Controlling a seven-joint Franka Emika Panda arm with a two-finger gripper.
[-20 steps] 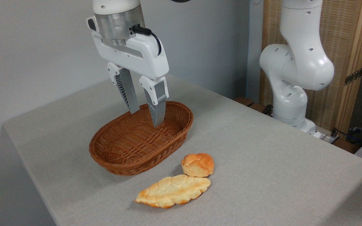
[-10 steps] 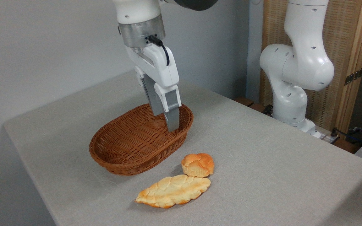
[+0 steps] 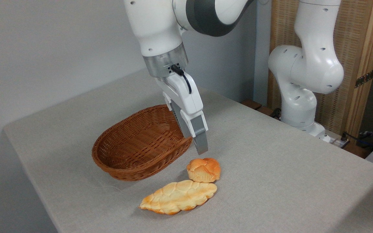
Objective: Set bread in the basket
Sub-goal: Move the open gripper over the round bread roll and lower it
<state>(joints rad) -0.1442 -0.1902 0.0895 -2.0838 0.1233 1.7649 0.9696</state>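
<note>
Grey cloth-covered table (image 3: 270, 168), viewed from a fixed camera; at left of centre, the oval brown wicker basket (image 3: 131, 155) rests on the cloth, nothing visible inside it; just beside its right end, the gripper (image 3: 199, 149) hangs tilted, fingertips pointing down above the cloth and clear of everything; its fingers overlap in this edge-on view, so the width of the gap between them cannot be told; nothing is seen held. Below and slightly right of the fingertips, the bread (image 3: 204, 169), a small golden-orange knotted bun, sits on the table outside the basket, near its right end; touching the bun's lower edge lies a long pale braided loaf (image 3: 177, 196). At far right, the white arm base (image 3: 303, 84) stands beyond the table edge before a wooden screen (image 3: 361, 48).
</note>
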